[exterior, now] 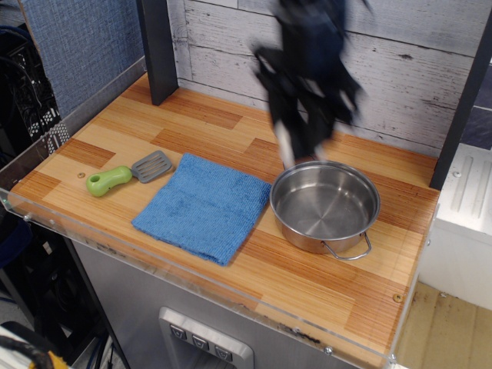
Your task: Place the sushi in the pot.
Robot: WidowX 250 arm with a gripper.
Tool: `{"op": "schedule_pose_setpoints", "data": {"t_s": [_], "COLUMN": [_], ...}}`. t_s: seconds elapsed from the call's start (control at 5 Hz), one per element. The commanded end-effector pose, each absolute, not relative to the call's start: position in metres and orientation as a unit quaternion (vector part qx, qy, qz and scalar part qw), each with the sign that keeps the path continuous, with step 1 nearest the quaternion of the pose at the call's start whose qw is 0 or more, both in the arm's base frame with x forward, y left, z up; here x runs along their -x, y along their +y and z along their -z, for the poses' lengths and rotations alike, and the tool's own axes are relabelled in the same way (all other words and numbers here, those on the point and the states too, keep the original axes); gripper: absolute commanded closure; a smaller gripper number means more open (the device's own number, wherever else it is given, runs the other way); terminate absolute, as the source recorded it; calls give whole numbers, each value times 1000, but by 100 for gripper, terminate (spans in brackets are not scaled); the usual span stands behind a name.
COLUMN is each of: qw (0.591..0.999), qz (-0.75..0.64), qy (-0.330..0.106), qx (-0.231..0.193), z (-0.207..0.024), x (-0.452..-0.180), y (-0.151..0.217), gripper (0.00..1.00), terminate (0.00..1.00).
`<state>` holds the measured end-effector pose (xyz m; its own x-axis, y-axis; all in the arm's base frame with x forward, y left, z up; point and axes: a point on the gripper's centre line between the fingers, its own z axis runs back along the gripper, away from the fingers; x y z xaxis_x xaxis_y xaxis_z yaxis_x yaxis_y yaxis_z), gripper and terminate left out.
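While motion blur hides how far the jaws stand apart, the gripper hangs in the upper middle of the frame over the far rim of the pot, a whitish streak, perhaps the sushi, at its tip, above the tabletop

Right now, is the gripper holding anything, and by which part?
Cannot tell: the gripper is motion-blurred above the pot's far rim. A pale streak between its fingers may be the sushi; the hold is unreadable.
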<state>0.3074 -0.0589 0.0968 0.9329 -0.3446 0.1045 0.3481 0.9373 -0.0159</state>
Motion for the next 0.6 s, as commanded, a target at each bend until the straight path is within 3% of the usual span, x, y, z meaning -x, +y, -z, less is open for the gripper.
{"op": "schedule_pose_setpoints", "data": {"t_s": [0.0, 0.2, 0.4], "qw": [986, 985, 986], "qz": [161, 162, 148], "qy": [-47, -50, -73], "qx": [-10, -12, -7], "z": [-66, -75, -90], "x": [-313, -317, -318], "y": [-67, -57, -50], "gripper": [100, 100, 0], "terminate": [0, 0, 0]}}
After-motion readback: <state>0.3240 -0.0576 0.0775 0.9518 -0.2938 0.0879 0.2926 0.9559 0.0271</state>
